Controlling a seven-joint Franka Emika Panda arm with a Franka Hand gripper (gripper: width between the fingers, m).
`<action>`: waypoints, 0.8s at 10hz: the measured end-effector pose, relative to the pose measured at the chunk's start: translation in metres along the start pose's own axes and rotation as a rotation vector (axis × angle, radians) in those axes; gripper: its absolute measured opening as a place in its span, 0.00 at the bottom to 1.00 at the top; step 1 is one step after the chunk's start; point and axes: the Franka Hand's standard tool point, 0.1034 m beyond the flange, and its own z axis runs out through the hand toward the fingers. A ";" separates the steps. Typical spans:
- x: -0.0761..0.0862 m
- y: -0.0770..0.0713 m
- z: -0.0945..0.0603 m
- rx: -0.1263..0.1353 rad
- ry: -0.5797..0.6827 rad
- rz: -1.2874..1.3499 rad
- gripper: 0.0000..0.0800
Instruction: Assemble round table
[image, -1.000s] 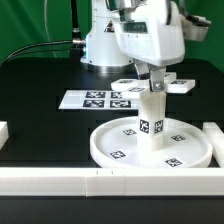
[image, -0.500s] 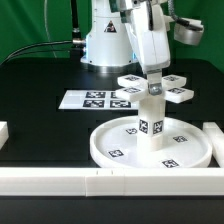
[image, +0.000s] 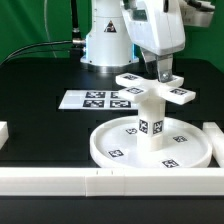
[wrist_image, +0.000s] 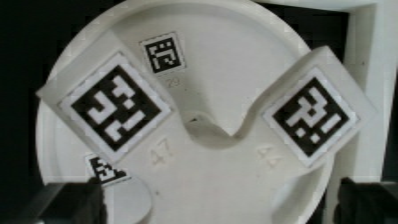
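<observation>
The round table's large rimmed disc lies flat near the front of the table. Upright in its centre stands the thick short cylinder. The cross-shaped piece sits on top of the cylinder with its tagged arms spread level. My gripper hangs directly over the middle of the cross, jaws open, gripping nothing. In the wrist view the cross-shaped piece fills the frame, with the disc behind it. The gripper straddles its middle, and the dark fingertips stand wide apart at either side.
The marker board lies flat behind the disc, towards the exterior view's left. Long white rails run along the front edge, with short white blocks at the left and right. The arm's base stands at the back.
The jaws have opened and let go of the cross-shaped piece, which stays on the cylinder. The gripper has risen a little and shifted towards the exterior view's right.
</observation>
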 end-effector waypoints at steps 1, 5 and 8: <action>0.000 0.000 0.000 -0.009 0.008 -0.107 0.81; -0.009 -0.013 -0.007 -0.067 0.023 -0.716 0.81; -0.008 -0.013 -0.006 -0.070 0.018 -0.905 0.81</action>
